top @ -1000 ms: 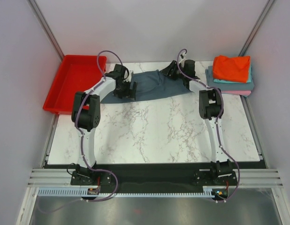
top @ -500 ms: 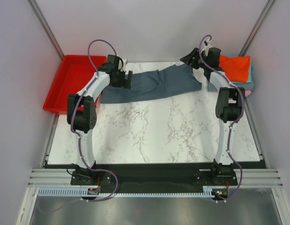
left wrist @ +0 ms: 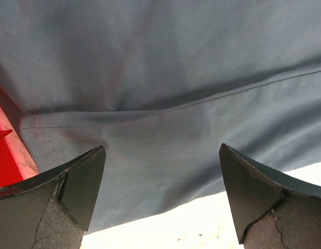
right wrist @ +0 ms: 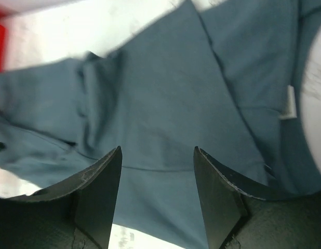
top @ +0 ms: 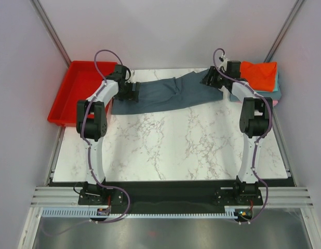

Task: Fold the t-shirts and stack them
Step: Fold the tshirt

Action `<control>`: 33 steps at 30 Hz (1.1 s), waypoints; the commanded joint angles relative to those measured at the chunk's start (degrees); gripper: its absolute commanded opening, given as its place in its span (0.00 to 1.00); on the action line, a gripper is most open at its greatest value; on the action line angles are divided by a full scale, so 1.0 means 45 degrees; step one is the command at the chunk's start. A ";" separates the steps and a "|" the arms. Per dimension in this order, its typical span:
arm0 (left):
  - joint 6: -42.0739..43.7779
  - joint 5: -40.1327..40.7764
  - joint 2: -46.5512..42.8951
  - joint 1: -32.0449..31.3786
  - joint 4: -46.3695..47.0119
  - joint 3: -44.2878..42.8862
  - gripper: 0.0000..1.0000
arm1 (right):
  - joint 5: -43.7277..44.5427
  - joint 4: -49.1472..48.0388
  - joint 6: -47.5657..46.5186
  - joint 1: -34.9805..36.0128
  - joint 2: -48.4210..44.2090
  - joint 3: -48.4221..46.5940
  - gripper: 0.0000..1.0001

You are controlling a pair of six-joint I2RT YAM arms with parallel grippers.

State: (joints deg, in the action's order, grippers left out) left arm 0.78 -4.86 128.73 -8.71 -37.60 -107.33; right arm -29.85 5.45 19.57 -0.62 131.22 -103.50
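Slate blue-grey cloth t-shirt (top: 165, 93) lay along the far edge of the marble bench (top: 176, 145).
Left end effector (left wrist: 163, 155) gaped wide and right end effector (right wrist: 158, 155) gaped partly, empty, over its ends; front edge well apart.

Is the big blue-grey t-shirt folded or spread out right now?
Folded, not spread out. The blue-grey t-shirt lies stretched sideways along the far side of the table, wrinkled, with long lengthwise folds visible.

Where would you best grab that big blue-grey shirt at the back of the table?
Probably at its two short ends, from above: the slate blue-grey cloth t-shirt lies limp and stretched sideways, so pinch the edge by the red plastic tray and the end with the white tag.
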 commanded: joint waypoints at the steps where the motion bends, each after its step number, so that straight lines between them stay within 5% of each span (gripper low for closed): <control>1: 0.0355 -0.0131 0.0085 0.0197 0.0095 -0.0563 0.98 | 0.1650 0.1638 -0.2625 -0.0174 0.0176 -0.0182 0.65; 14: 0.0101 0.0300 -0.0070 0.0217 -0.0100 0.0626 0.94 | 0.3799 0.4568 -0.4252 -0.0194 0.0860 -0.0300 0.66; 33: -0.1344 0.0026 -0.4131 -0.1812 -0.0159 0.6075 0.93 | 0.5656 0.5916 -0.4935 -0.0584 0.1991 -0.2387 0.66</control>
State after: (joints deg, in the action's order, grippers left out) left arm -2.39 -3.68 115.15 -15.00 -35.90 -82.89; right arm -8.91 27.31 -1.13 -1.83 136.03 -111.20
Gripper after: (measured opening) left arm 0.930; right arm 0.659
